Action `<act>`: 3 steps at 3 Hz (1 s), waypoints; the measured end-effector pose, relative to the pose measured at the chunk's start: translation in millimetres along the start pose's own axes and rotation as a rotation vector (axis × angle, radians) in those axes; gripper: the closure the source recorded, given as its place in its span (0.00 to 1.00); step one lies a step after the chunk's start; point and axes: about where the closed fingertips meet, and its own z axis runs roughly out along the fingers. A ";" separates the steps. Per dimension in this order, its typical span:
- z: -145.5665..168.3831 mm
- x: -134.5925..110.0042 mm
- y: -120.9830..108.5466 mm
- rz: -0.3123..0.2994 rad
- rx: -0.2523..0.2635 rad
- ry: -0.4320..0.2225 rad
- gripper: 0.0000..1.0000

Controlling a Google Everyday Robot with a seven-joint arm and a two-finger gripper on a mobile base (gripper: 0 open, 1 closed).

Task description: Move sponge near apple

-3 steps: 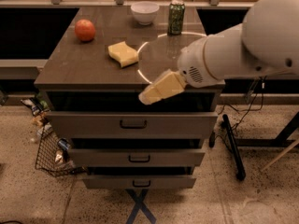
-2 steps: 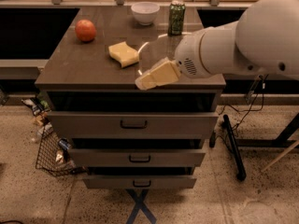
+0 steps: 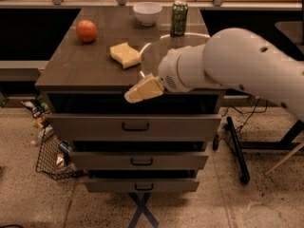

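The pale yellow sponge (image 3: 125,54) lies on the dark table top (image 3: 85,70), near its middle. The orange-red apple (image 3: 86,31) sits at the back left of the table, about a hand's width left of and behind the sponge. My gripper (image 3: 142,90), on the end of the big white arm (image 3: 237,61), hangs at the table's front edge, in front of and slightly right of the sponge. It is clear of the sponge and holds nothing that I can see.
A white bowl (image 3: 147,12) and a green drink can (image 3: 179,18) stand at the back of the table. Drawers (image 3: 135,126) sit below the top. A wire basket (image 3: 52,151) with clutter stands on the floor at the left.
The gripper has moved left along the table's front edge, rising a little and then dropping back. The sponge and apple have not moved.
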 end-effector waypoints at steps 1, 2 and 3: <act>24.0 -6.4 -20.0 0.014 0.081 -0.052 0.00; 37.8 -24.6 -38.3 0.060 0.124 -0.092 0.00; 65.1 -23.5 -41.4 0.146 0.104 -0.098 0.00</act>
